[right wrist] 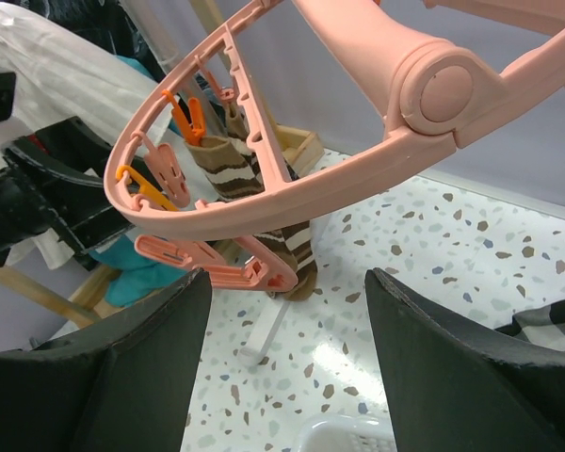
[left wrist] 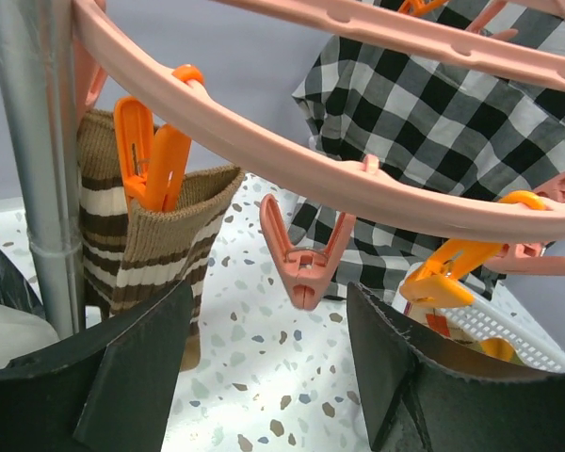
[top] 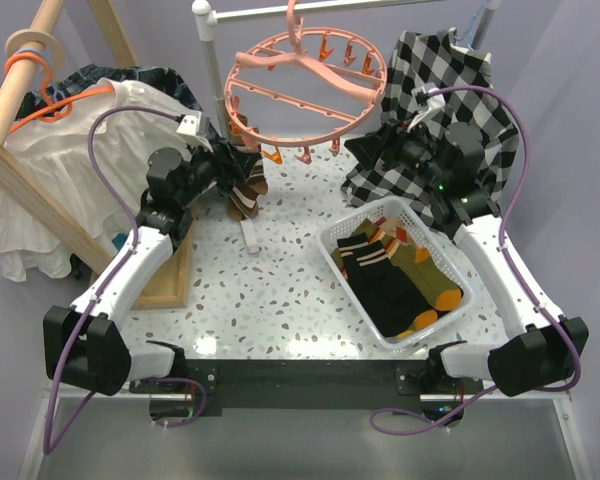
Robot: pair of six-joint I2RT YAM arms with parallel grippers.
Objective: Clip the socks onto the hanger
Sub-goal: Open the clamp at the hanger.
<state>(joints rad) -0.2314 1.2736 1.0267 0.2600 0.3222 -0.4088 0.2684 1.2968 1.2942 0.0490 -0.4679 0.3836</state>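
The salmon-pink round hanger (top: 305, 90) hangs from the rail at the back, with small clips under its rim. A brown striped sock (top: 245, 185) hangs from an orange clip (left wrist: 151, 155) on its near-left side; it also shows in the left wrist view (left wrist: 155, 240) and the right wrist view (right wrist: 254, 202). My left gripper (top: 235, 160) is open and empty just beside that sock, below the ring (left wrist: 339, 179). My right gripper (top: 375, 145) is open and empty under the ring's right side (right wrist: 292, 193). More socks (top: 395, 270), black, striped and olive with orange toes, lie in a white basket (top: 332, 250).
A black-and-white checked shirt (top: 445, 85) hangs behind the right arm. An orange coat hanger (top: 35, 80) with a white blouse (top: 70, 150) hangs on a wooden rack (top: 20, 100) at the left. A metal rail post (left wrist: 38, 160) stands close to the left gripper.
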